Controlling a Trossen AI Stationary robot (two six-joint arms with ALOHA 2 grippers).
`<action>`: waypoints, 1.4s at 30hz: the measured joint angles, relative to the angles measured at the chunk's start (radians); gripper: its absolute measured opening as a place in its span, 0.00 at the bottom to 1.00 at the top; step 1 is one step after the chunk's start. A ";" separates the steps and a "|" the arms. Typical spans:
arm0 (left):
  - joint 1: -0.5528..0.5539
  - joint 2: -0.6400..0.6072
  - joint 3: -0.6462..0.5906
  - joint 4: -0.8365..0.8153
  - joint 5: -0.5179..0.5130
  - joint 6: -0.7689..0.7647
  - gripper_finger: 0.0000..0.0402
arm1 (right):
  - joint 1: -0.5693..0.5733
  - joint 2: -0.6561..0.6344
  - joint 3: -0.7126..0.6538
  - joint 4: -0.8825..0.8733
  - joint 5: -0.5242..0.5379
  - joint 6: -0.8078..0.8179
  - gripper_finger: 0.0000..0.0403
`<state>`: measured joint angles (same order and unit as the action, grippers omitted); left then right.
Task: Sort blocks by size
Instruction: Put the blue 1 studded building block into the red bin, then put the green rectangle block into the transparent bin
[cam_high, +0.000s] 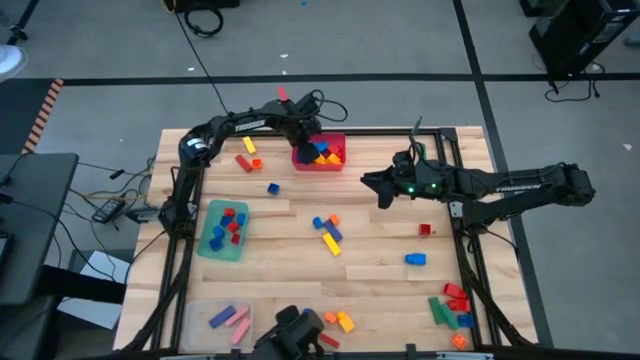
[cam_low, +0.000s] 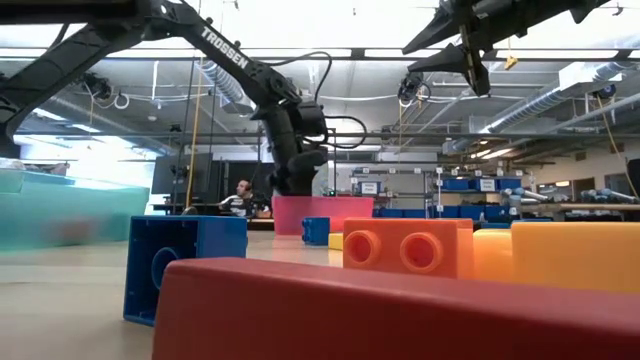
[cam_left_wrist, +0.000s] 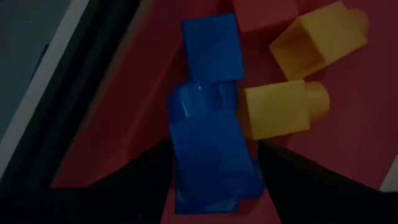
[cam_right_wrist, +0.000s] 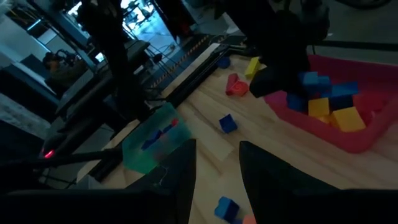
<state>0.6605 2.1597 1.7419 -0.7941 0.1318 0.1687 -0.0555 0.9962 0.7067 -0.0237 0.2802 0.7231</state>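
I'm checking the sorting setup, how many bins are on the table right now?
3. The red bin is at the far edge under the left arm, the green bin is at the left side, and the clear bin is at the near left corner.

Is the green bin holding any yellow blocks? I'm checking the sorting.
No: the green bin shows only red and blue blocks from above.

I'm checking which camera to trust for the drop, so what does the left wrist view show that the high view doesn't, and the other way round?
Only the left wrist view shows, close up, a blue block between the left gripper's fingers, beside two yellow blocks.
Only the high view shows the whole table: the green bin, the clear bin, loose blocks, and the right gripper hanging empty over the table.
Both show the red bin with the left gripper over it.
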 joint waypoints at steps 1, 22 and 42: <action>0.000 0.000 0.006 -0.001 0.000 0.011 0.63 | 0.000 0.000 0.000 0.000 0.006 0.000 0.34; -0.045 -0.231 0.072 -0.041 0.044 0.019 0.66 | -0.007 0.000 0.000 0.002 0.045 -0.123 0.48; -0.505 -0.979 -0.795 0.291 -0.371 -0.535 0.66 | 0.073 0.031 0.294 -0.764 -0.113 -0.181 0.57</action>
<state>0.1560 1.1805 0.9469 -0.5030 -0.2390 -0.3667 0.0179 1.0269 1.0008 -0.7873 0.1671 0.5421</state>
